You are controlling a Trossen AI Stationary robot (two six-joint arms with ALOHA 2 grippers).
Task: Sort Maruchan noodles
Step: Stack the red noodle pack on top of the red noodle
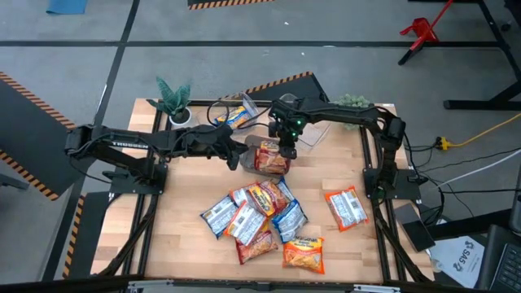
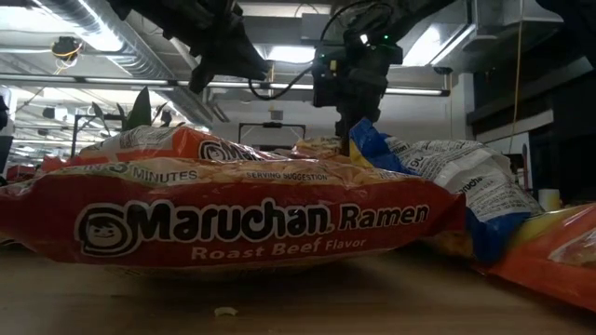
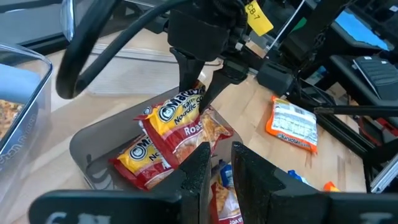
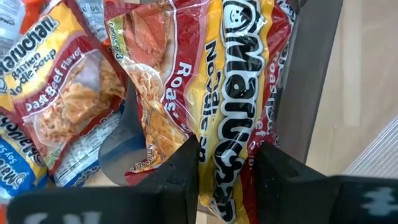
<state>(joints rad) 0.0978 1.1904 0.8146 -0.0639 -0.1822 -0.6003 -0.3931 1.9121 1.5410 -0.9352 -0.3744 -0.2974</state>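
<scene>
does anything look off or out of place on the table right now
One orange packet lies alone near the table's right edge, apart from the main pile. Otherwise nothing looks spilled or torn; the right gripper holds a red packet over the grey bin.

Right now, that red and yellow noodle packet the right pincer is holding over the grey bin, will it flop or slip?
The red and yellow packet probably stays fairly stiff: it hangs straight from the right pincer. Its glossy crinkled wrapper may slip. It looks light, hanging above the grey bin.
</scene>
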